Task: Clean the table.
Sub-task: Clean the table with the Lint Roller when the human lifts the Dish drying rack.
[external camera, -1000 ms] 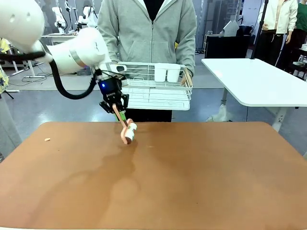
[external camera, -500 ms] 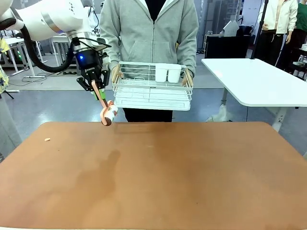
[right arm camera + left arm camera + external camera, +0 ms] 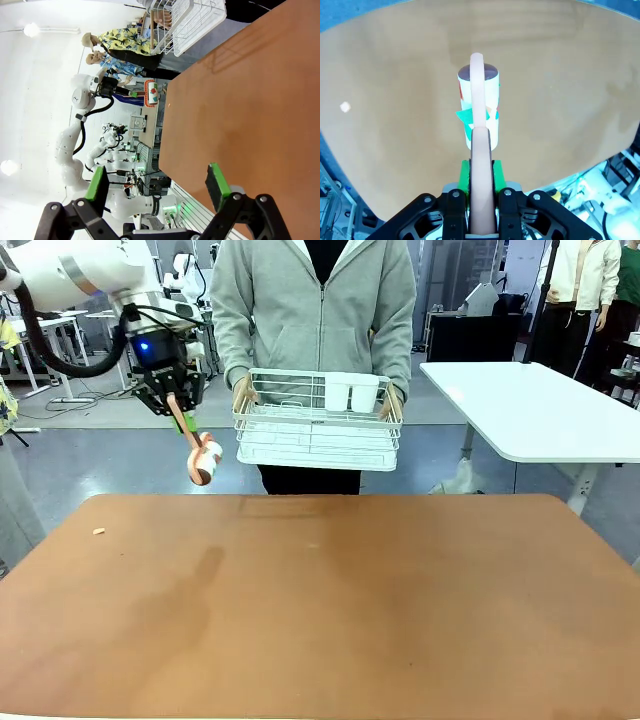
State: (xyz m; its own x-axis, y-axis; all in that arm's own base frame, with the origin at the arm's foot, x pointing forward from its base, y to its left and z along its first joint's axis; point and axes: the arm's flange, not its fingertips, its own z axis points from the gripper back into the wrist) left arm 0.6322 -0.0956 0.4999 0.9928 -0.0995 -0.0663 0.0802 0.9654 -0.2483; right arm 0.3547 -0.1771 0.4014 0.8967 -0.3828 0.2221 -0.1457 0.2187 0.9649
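Wide open room across table (image 3: 320,610); lone crumb (image 3: 97,531) near left edge. Beyond far edge: rack (image 3: 315,430) with two cups (image 3: 348,392), held by person (image 3: 315,300). White table (image 3: 540,405) off right. Left gripper (image 3: 172,400) clamped on roller (image 3: 203,462), high over far-left part, clear of top. Right gripper (image 3: 157,185) spread wide, grasping nothing. Roller held low over top a second ago; now lifted, swung left.

Grey floor (image 3: 70,455), white-topped table (image 3: 540,410) on the right, black cabinet (image 3: 475,338) beyond
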